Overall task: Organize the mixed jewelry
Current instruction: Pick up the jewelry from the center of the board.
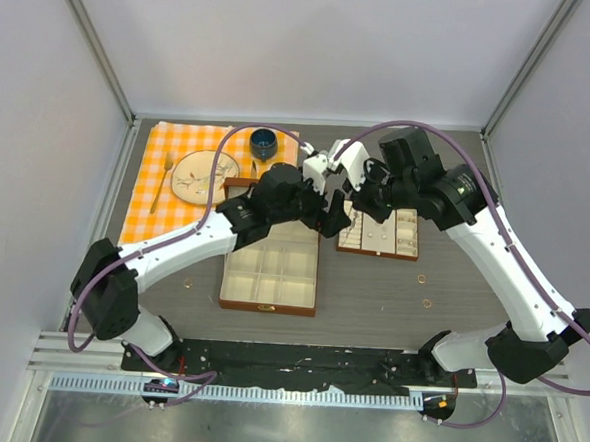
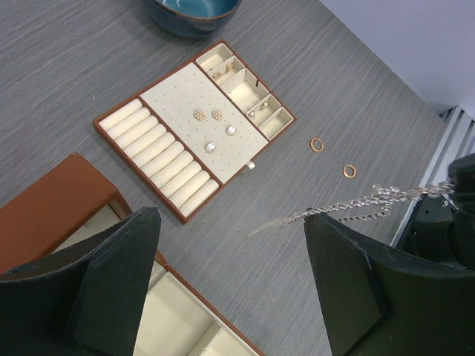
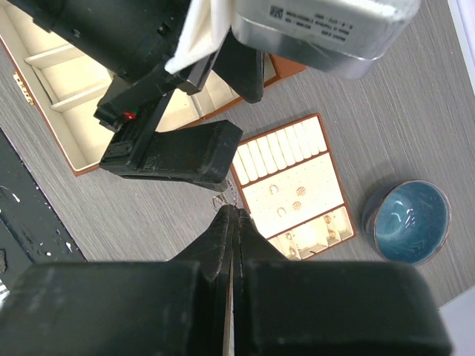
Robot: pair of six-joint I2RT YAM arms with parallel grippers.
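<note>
Top view: both arms met over the middle of the table [image 1: 370, 298]. The left gripper [image 1: 333, 218] and right gripper [image 1: 361, 200] sat close together above the gap between the open brown box [image 1: 268, 308] and the small tray [image 1: 378, 254]. Two rings [image 1: 422, 279] lay loose on the table, near and right of the tray. The necklace was too fine to make out here

Left wrist view: left gripper [image 2: 236, 226] was spread wide with nothing gripped. The necklace [image 2: 356, 208] hung clear of the table, strung from the right edge toward the space between the fingers. The tray [image 2: 174, 93] held studs on its centre pad and small pieces in its far compartments; its roll slots looked bare. The two rings [image 2: 317, 144] lay just right of it

Right wrist view: right gripper [image 3: 228, 216] was pressed together, pinching the necklace [image 3: 220, 199]. A short bit of chain showed at the tips, just below a left finger

Judgement: partly done. Some pieces were sorted; the necklace was in hand, seemingly for a handover, and the loose rings were not yet placed
</note>
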